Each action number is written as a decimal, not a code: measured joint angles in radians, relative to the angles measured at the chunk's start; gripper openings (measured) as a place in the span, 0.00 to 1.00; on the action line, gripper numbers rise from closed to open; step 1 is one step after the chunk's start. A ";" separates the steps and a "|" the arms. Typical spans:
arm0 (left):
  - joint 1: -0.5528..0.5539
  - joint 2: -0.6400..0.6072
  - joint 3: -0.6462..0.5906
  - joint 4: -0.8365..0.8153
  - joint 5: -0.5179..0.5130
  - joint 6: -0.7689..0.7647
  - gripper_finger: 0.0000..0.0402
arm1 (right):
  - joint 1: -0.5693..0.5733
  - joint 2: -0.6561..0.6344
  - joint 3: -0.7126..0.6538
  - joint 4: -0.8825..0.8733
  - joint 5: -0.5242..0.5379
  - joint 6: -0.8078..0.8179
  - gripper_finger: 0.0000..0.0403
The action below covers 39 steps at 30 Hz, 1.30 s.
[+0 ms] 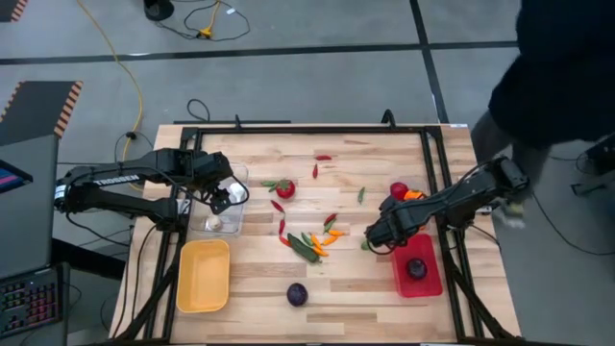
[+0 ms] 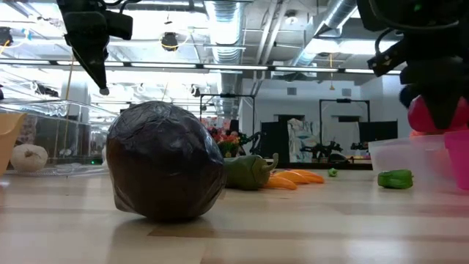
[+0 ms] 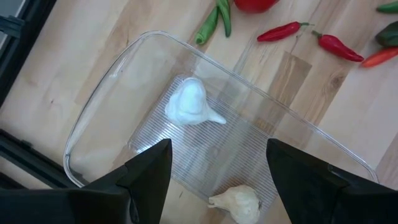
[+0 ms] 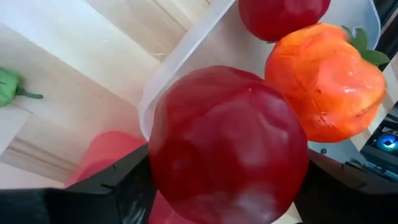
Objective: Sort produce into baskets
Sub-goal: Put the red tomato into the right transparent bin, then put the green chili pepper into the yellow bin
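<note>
My right gripper (image 1: 378, 234) is shut on a red tomato (image 4: 227, 149) and hangs over the far left corner of the red basket (image 1: 430, 281), which holds a dark purple round (image 1: 416, 268). Just beyond it, a clear basket (image 4: 180, 56) holds another tomato (image 4: 283, 15) and an orange pepper (image 4: 323, 78). My left gripper (image 3: 217, 180) stands open above the clear basket (image 3: 118, 81) at the table's left, touching nothing. Two white garlic bulbs (image 3: 189, 102) lie on that basket's floor. A yellow basket (image 1: 203, 275) sits near the front left. My right gripper pinches the red tomato by two opposite sides (image 4: 163, 168) between its two fingers. The fingers come from above, slanting down. The tomato is lifted clear, above the red basket (image 4: 106, 155) and beside the clear basket's rim.
Loose produce lies mid-table: a tomato (image 1: 285, 188), red, green and orange chillies (image 1: 312, 240), a purple round (image 1: 297, 294) near the front edge and a small green pepper (image 2: 396, 178) beside the right baskets. A black frame (image 1: 307, 128) rims the table. A person (image 1: 557, 67) stands at the far right.
</note>
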 joint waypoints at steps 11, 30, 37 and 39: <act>0.000 0.000 0.000 0.000 0.000 0.000 0.62 | -0.040 0.000 0.000 -0.003 -0.002 -0.042 0.93; 0.000 0.000 0.063 0.096 0.037 0.033 0.62 | -0.075 -0.030 0.027 -0.068 -0.005 -0.083 0.97; 0.000 0.000 0.076 0.259 0.139 0.032 0.62 | -0.060 -0.075 0.092 -0.070 0.017 -0.083 0.97; 0.000 0.000 0.076 0.312 0.181 0.032 0.62 | -0.052 -0.087 0.105 -0.067 0.034 -0.083 0.97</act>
